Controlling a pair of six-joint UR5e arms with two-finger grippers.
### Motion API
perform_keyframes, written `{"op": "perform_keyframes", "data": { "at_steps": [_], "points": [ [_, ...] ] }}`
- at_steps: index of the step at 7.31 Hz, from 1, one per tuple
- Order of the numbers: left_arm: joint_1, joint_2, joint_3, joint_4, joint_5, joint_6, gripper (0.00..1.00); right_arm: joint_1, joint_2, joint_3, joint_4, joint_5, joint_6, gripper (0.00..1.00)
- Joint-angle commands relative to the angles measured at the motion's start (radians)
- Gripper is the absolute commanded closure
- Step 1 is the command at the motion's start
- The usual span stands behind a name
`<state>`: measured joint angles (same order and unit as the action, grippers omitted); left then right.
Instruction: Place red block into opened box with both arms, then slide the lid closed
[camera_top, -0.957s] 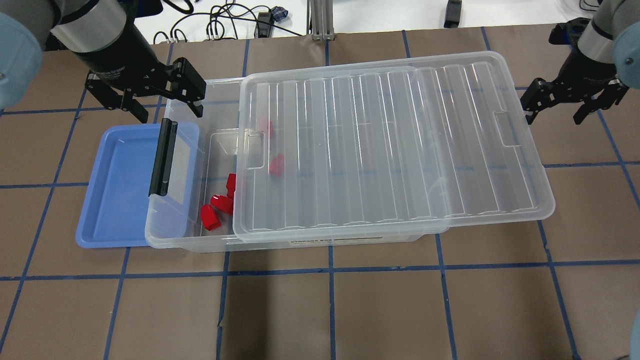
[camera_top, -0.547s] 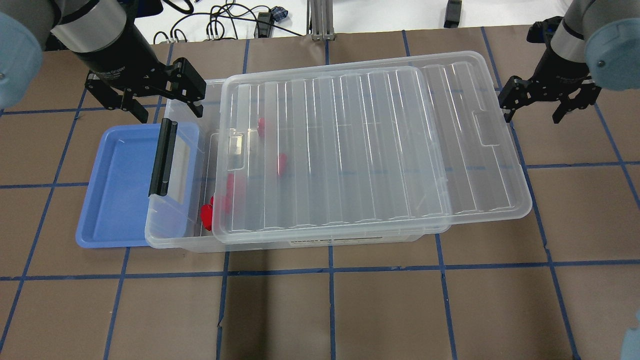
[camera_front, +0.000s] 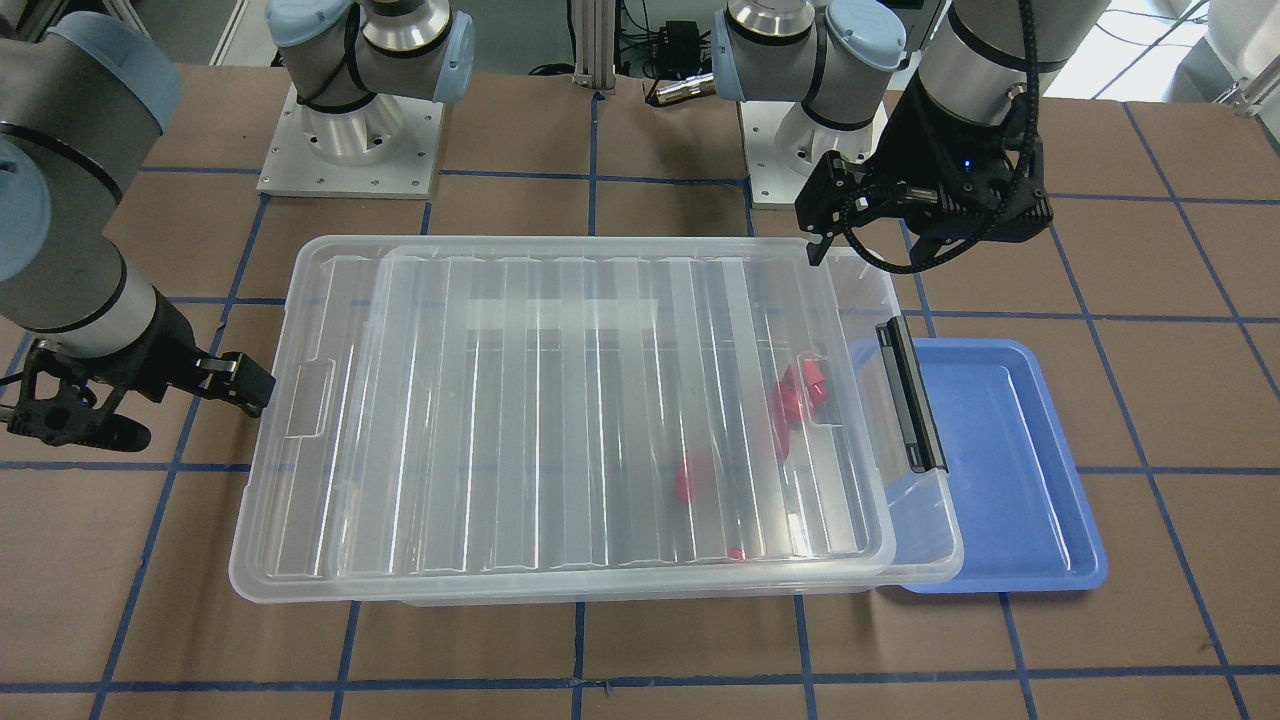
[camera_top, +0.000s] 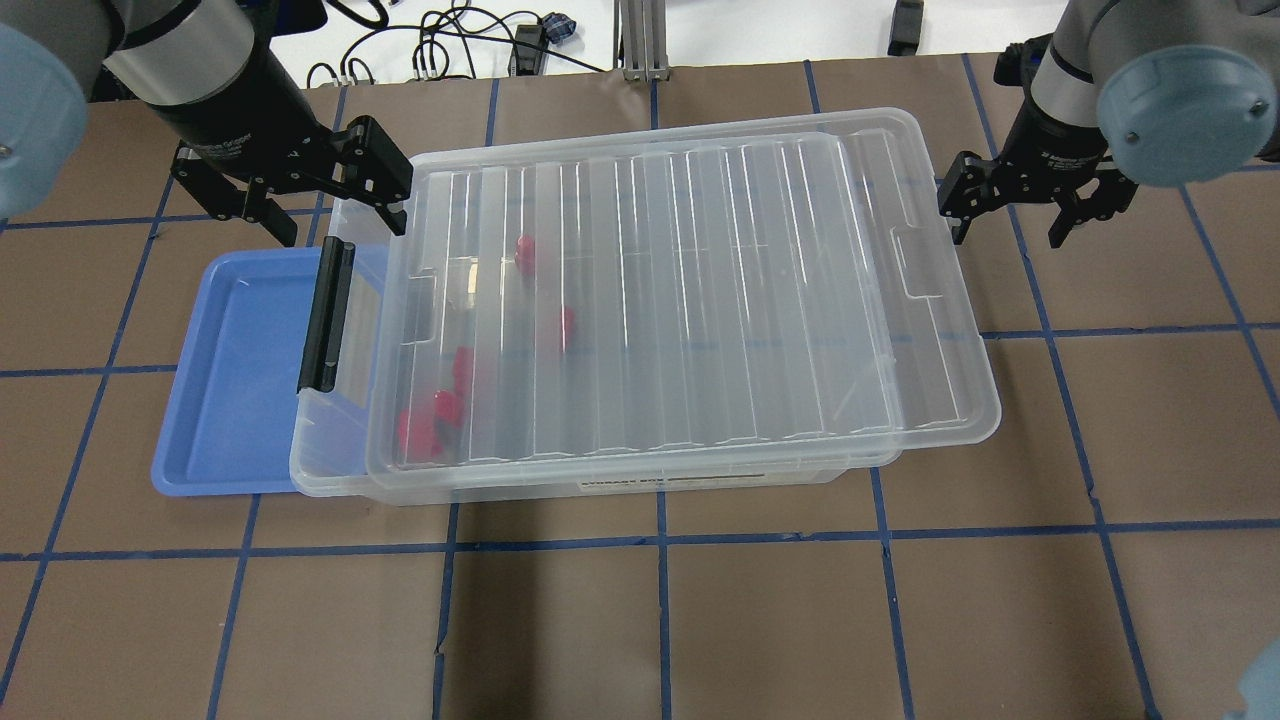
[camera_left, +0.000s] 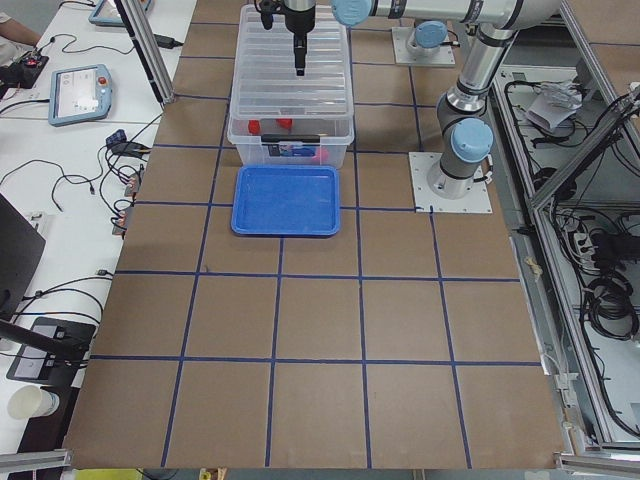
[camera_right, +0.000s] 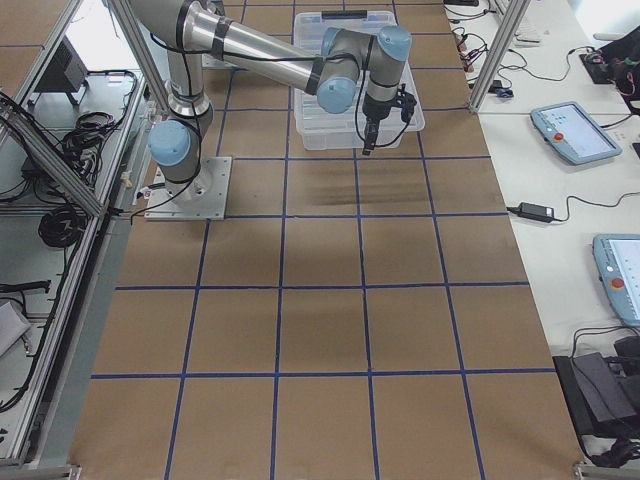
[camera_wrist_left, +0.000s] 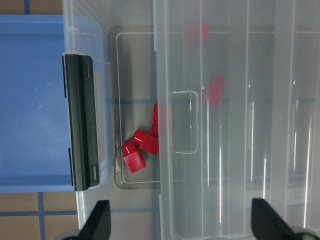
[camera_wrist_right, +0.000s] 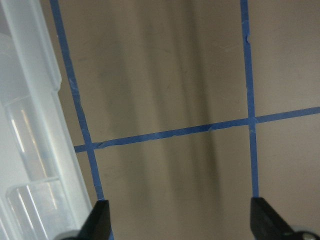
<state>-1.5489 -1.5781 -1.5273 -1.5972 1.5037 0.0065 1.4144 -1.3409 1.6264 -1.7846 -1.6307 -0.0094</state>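
The clear box (camera_top: 330, 478) holds several red blocks (camera_wrist_left: 134, 159), blurred under the ridged lid (camera_top: 700, 300) in the overhead view. The lid lies over most of the box and overhangs its right end. A strip stays uncovered beside the black bar (camera_top: 325, 315). My left gripper (camera_top: 340, 225) hangs open and empty above the box's far left corner. My right gripper (camera_top: 1010, 235) is open and empty too, with one finger (camera_top: 958, 205) against the lid's right edge. The right wrist view shows the lid's rim (camera_wrist_right: 30, 125) and bare table.
A blue tray (camera_top: 240, 370) sits beside the box's left end, against the black bar. Brown table with blue tape lines (camera_top: 660, 540) surrounds the box. Cables (camera_top: 450, 45) and a metal post lie beyond the far edge.
The lid has slid left over the box and now reaches the block cluster. My right gripper has moved left with the lid's right edge. The left gripper has not moved.
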Motion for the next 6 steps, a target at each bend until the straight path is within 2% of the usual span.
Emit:
{"op": "perform_keyframes", "data": {
  "at_steps": [1,6],
  "points": [
    [0.000,0.004,0.001,-0.003,0.001,0.001,0.00,0.047,0.000,0.000,-0.001,0.000,0.067,0.00],
    [0.000,0.009,0.003,-0.009,0.003,-0.002,0.00,0.054,-0.001,0.000,0.002,0.022,0.069,0.00]
  ]
}}
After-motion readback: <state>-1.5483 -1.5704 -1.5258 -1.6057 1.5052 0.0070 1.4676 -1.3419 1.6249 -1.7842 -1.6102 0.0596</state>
